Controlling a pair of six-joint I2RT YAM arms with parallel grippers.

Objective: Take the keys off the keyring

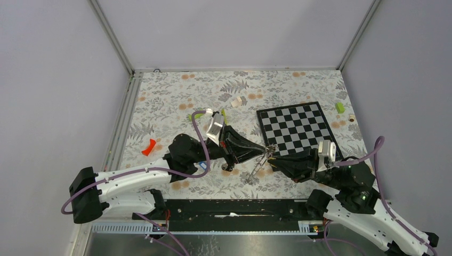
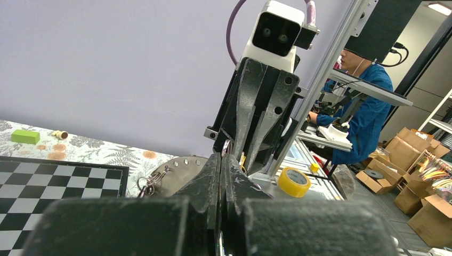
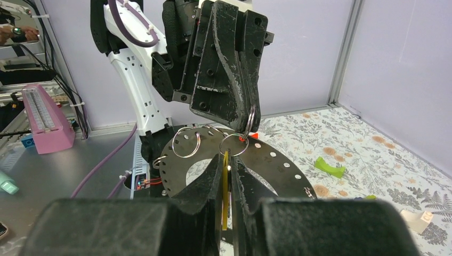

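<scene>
Over floral table (image 1: 176, 90), left pincer (image 1: 265, 150) meets right pincer (image 1: 272, 159) pinching yellow key (image 3: 225, 186)

walls (image 1: 229, 32): plain lavender-grey | tabletop (image 1: 176, 96): fern-print cloth — aluminium frame posts (image 1: 112, 37) at corners

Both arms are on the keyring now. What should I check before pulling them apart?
1. Right fingers clamped on the flat yellow plastic key tag: ok.
2. Left fingers shut on a small wire split ring: ok.
3. Yellow tag already off the large grey perforated metal hoop: cannot tell; the rings overlap at the fingertips.
4. Hoop's lower edge off the flowered table: cannot tell.
5. Left arm's purple cable away from both pairs of fingers: ok.
</scene>
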